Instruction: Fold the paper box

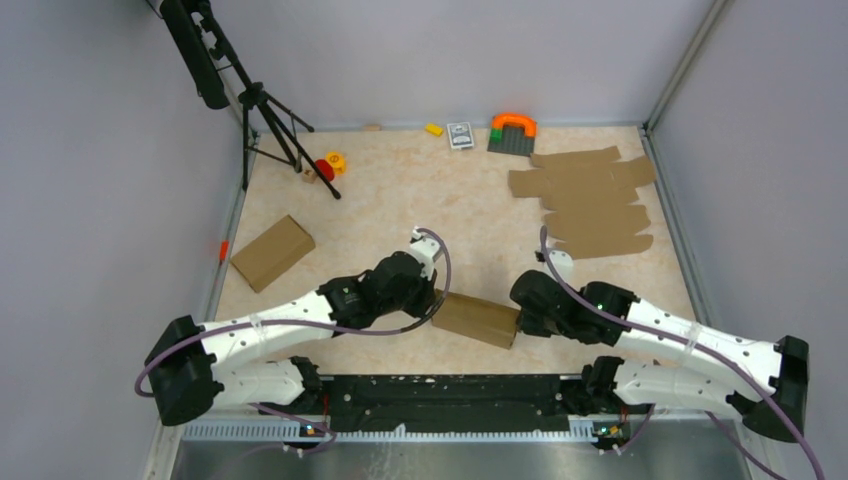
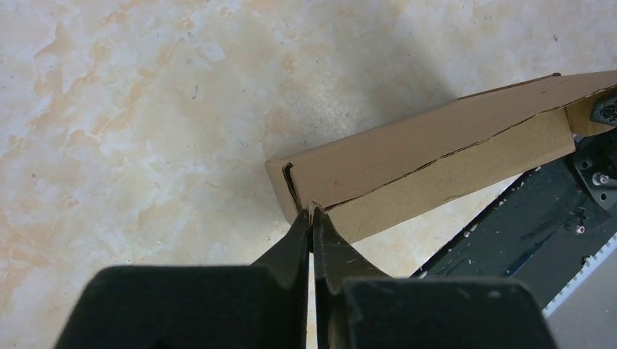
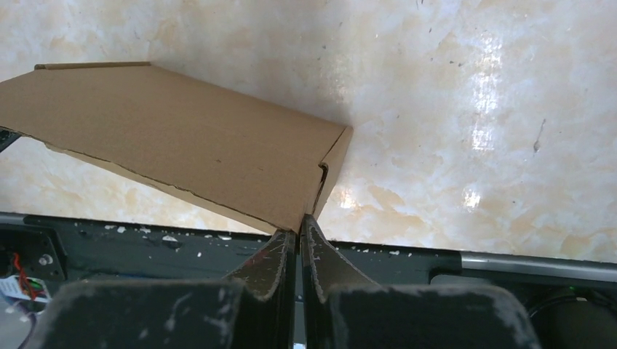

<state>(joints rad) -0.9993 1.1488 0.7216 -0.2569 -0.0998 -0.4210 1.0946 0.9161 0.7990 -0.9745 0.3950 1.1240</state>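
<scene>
The paper box [image 1: 478, 318] is laid between the two grippers. The left gripper [image 2: 311, 211] is closed fully, with the box's end corner touching its fingertips just ahead. The right gripper [image 3: 299, 222] is likewise closed, its fingertips set against the opposite end corner.

paper box [image 1: 478, 319] between left gripper [image 1: 436, 303] and right gripper [image 1: 520, 320], cardboard sheets [image 1: 590, 200] beyond

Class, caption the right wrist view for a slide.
Shut right gripper meets a corner of the brown paper box, marbled table beyond.
</scene>
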